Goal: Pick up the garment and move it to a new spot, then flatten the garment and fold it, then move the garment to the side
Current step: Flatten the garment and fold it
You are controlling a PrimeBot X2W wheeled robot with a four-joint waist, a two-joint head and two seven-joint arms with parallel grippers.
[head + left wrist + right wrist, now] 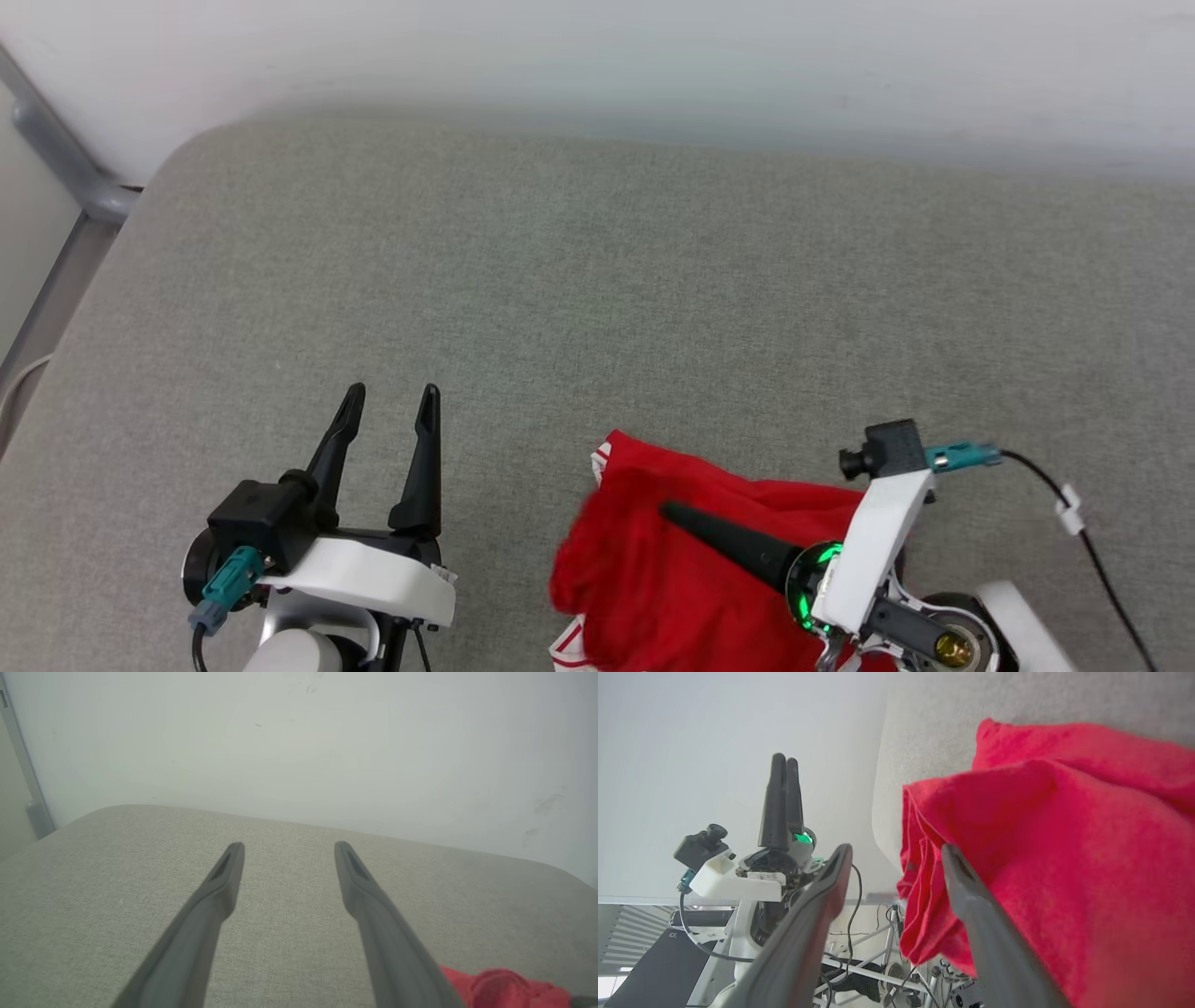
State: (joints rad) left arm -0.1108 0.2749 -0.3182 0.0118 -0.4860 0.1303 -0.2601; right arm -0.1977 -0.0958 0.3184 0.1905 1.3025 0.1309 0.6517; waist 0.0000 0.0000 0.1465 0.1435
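My right gripper (894,851) has its two fingers spread wide, pinching nothing. In the right wrist view a folded edge of the shirt (1064,858) sits partly in the gap and against one finger, loose rather than clamped. From the head camera I see one dark finger above the red shirt, pointing toward the middle of the grey pad (560,280). I read that as an arm moving over the cloth, not carrying it.

My left gripper (392,392) is wide too, with nothing between its fingers. It hovers over the bare near-left part of the pad, fingers pointing toward the far edge. That looks like a waiting pose, clear of the cloth.

The shirt is folded into a layered packet at the near edge of the pad, on its right half. A bit of striped trim (602,457) shows on the side facing the pad's middle. The wrist view suggests some cloth hangs past the near edge, though I cannot be sure. The chest print is not visible, so I cannot tell which face is up.

Most of the pad is bare, which gives room for moving the shirt. Tidying the folded shirt or moving it to the side looks like the step ahead.
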